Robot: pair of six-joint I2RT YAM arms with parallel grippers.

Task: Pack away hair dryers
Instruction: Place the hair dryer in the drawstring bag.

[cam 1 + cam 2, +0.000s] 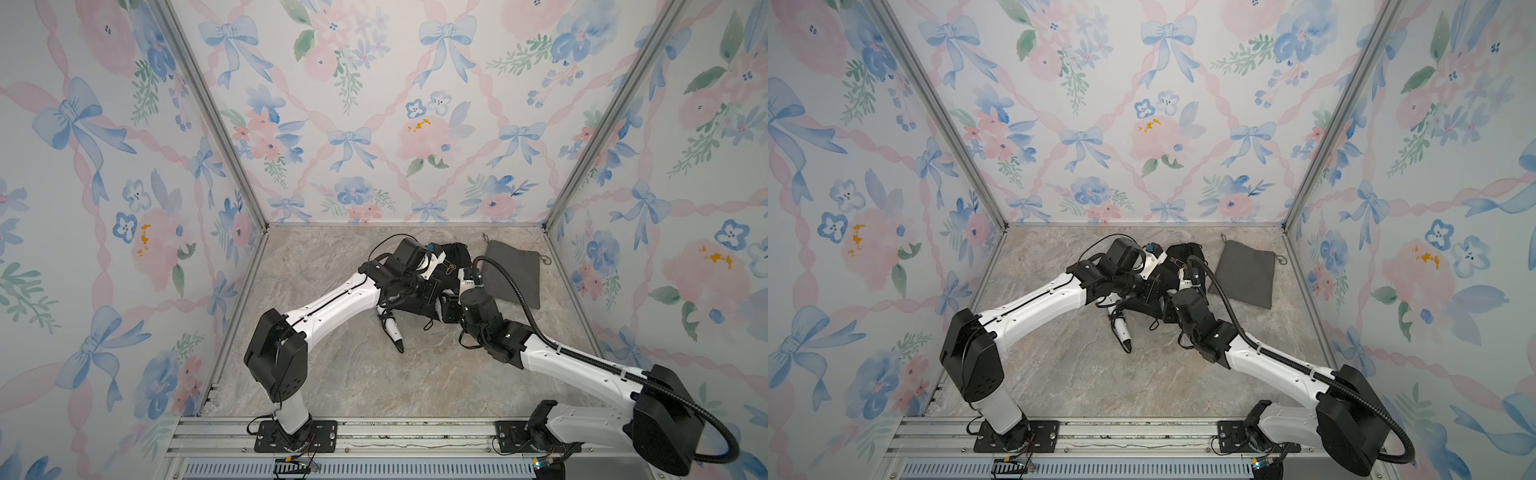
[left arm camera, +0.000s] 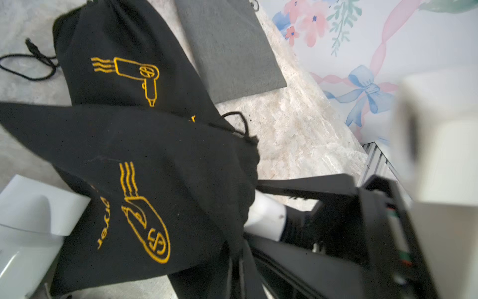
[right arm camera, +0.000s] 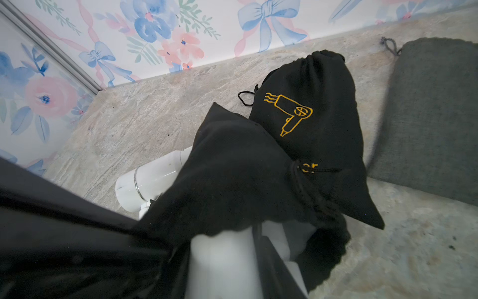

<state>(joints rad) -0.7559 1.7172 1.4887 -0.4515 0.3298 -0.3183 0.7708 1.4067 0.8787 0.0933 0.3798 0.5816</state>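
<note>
Right wrist view gives you the white hair dryer [image 3: 152, 178] mid-table: a smooth plastic barrel with a silver ring, lying on the stone-patterned table [image 3: 124, 121], its other end hidden behind a soft black pouch [image 3: 232, 176]. Your right gripper [image 2: 266, 214] clamps another dryer's white end. Your left gripper [image 2: 240, 274] pinches the pouch's cloth. Behind, partly overlapped, sits a bulging second black pouch [image 3: 310, 85], with a flat grey pouch [image 3: 434, 116] beside it.

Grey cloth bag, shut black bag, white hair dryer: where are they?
Flat grey cloth bag [image 1: 519, 262]: a top view, its middle.
Shut black cloth drawstring bag [image 3: 318, 77]: right wrist view, above the yellow drawing.
White plastic hair dryer [image 3: 152, 178]: right wrist view, its barrel.
</note>
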